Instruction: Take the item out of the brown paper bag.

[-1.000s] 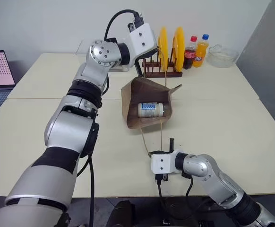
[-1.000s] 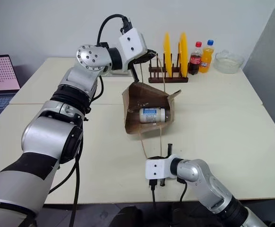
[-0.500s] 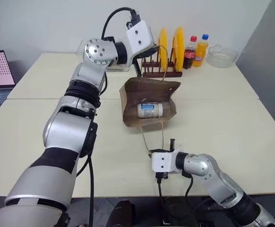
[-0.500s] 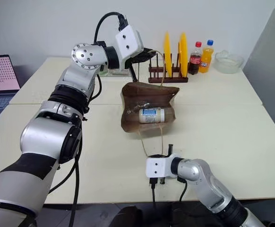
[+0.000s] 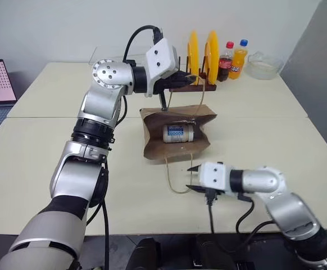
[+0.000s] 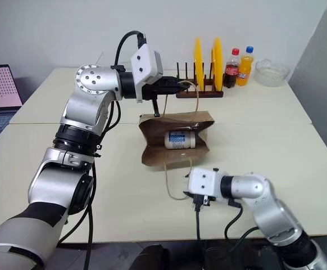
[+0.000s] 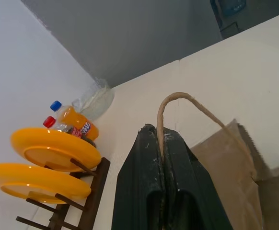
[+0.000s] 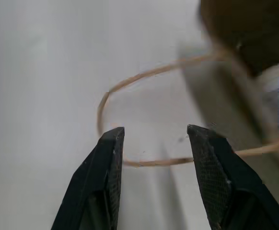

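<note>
1. The brown paper bag [image 5: 176,134] lay on its side near the middle of the worktop [image 5: 276,140], its mouth facing the robot, so that the inside could be seen.
2. The left gripper [image 5: 188,79], at the bag's 12 o'clock, had its jaws pressed together on the upper handle [image 7: 178,103]; this pinch appeared to hold the top wall up and the mouth open.
3. The item [image 5: 178,133], a whitish cylinder with a bluish label, lay inside on the lower wall, well within the mouth.
4. The lower handle [image 5: 176,174] trailed loose on the worktop toward 6 o'clock.
5. The right gripper [image 5: 193,178] hung at the bag's 6 o'clock, just beside that loop, jaws spread and holding nothing, pointing left across the loop.
6. By my judgement the reach inside was not yet made; the loose loop could snag a finger.
</note>
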Controlling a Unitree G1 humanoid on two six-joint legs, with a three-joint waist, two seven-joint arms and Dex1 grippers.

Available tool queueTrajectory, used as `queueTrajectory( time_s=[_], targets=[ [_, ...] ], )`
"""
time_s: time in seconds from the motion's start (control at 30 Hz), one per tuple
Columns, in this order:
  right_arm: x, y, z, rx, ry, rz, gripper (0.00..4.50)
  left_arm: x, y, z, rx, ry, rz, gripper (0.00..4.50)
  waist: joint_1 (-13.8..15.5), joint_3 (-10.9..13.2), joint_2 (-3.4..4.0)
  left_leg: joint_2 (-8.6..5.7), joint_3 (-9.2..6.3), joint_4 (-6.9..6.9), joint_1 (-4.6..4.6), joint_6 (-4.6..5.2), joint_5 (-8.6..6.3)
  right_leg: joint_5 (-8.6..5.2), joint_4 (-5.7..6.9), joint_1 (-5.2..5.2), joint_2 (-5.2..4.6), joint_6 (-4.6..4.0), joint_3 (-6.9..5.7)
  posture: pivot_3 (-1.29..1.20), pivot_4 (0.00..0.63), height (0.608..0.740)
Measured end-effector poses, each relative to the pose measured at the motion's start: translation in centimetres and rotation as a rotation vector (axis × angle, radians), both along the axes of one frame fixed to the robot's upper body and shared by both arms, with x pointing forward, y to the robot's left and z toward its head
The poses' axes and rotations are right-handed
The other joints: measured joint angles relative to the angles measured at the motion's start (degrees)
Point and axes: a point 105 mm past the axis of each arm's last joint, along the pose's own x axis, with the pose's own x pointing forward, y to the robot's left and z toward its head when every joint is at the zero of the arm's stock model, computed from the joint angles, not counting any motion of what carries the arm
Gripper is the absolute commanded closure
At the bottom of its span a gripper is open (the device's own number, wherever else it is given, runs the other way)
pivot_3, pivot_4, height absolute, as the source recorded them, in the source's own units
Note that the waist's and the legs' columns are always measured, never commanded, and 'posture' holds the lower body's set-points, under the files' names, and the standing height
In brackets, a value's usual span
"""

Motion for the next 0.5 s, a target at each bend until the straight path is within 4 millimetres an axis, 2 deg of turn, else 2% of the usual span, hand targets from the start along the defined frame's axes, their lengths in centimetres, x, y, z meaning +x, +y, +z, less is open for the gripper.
queueTrajectory(
  time_s=[0.17, 0.23, 0.33, 0.5],
  targets=[
    [0.5, 0.8, 4.6, 0.153, -0.009, 0.013, 2.33, -0.5, 0.2, -0.2, -0.002, 0.036, -0.017, 4.5, -0.2, 0.0, 0.01, 0.01, 0.0, -0.01, 0.0, 0.0, 0.0, 0.0, 0.12, -0.08, 0.0, -0.01, 0.02, 0.0, 0.15, 0.74],
    [1.2, 1.5, 5.3, 0.162, -0.039, 0.002, 2.33, -0.6, 0.2, -0.2, -0.011, 0.05, -0.025, 4.5, -0.2, 0.0, 0.01, 0.01, 0.01, -0.01, -0.01, 0.0, 0.0, 0.0, 0.14, -0.11, 0.0, -0.01, 0.03, 0.0, 0.15, 0.74],
    [3.4, 2.6, 4.7, 0.102, -0.087, -0.041, 1.75, -1.1, -0.1, 0.2, -0.024, 0.054, -0.052, 4.5, -0.2, 0.0, 0.01, 0.0, 0.07, -0.01, -0.06, 0.0, 0.01, 0.01, 0.18, -0.19, -0.01, -0.02, 0.08, 0.0, 0.15, 0.74],
    [6.3, 4.0, 3.4, -0.009, -0.156, -0.076, 0.05, -1.2, 0.0, 0.5, -0.044, 0.068, -0.051, 4.5, -0.2, 0.0, 0.02, 0.0, 0.1, -0.01, -0.14, -0.01, 0.01, 0.16, 0.19, -0.29, -0.01, -0.28, 0.11, 0.0, 0.15, 0.74]
  ],
)
